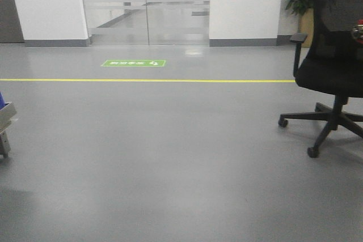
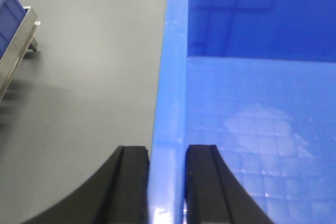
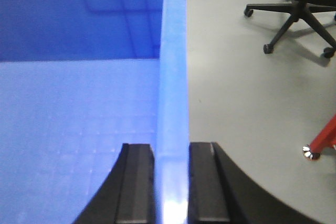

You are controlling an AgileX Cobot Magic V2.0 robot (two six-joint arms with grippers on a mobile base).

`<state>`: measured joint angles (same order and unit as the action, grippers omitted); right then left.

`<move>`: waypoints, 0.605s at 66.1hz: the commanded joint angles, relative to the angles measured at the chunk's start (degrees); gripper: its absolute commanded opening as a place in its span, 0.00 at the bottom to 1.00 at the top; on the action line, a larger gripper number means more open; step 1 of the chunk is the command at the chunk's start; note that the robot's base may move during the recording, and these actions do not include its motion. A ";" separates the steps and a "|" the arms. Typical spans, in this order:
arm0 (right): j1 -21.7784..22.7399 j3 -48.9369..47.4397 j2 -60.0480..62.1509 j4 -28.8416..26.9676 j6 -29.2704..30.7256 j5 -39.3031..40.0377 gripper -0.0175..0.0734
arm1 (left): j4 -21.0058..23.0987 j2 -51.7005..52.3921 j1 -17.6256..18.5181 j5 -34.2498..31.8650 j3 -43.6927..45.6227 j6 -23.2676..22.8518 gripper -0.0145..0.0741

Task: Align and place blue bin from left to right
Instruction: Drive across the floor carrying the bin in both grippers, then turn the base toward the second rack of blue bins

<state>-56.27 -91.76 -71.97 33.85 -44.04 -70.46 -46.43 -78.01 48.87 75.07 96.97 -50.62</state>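
left claw (image 2: 168, 151) and right claw (image 3: 172, 149) each tight on a side wall of the glossy blue bin (image 2: 252, 129)

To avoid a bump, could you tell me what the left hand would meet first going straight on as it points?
The blue bin itself: its side wall already sits between the left hand's fingers, so pushing on would probably just drive that wall deeper in; depth is unclear.
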 commanded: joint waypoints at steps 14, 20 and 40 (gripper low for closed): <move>-0.92 -0.62 0.52 -0.76 0.17 9.39 0.01 | -1.79 0.07 0.41 -6.05 0.91 -0.91 0.04; -0.92 -0.62 0.52 -0.76 0.17 9.39 0.01 | -1.79 0.07 0.41 -6.05 0.91 -0.91 0.04; -0.92 -0.62 0.52 -0.76 0.17 9.39 0.01 | -1.79 0.07 0.41 -6.05 0.91 -0.91 0.04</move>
<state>-56.27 -91.76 -71.97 34.20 -44.04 -70.85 -46.39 -78.35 48.87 74.66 96.97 -50.62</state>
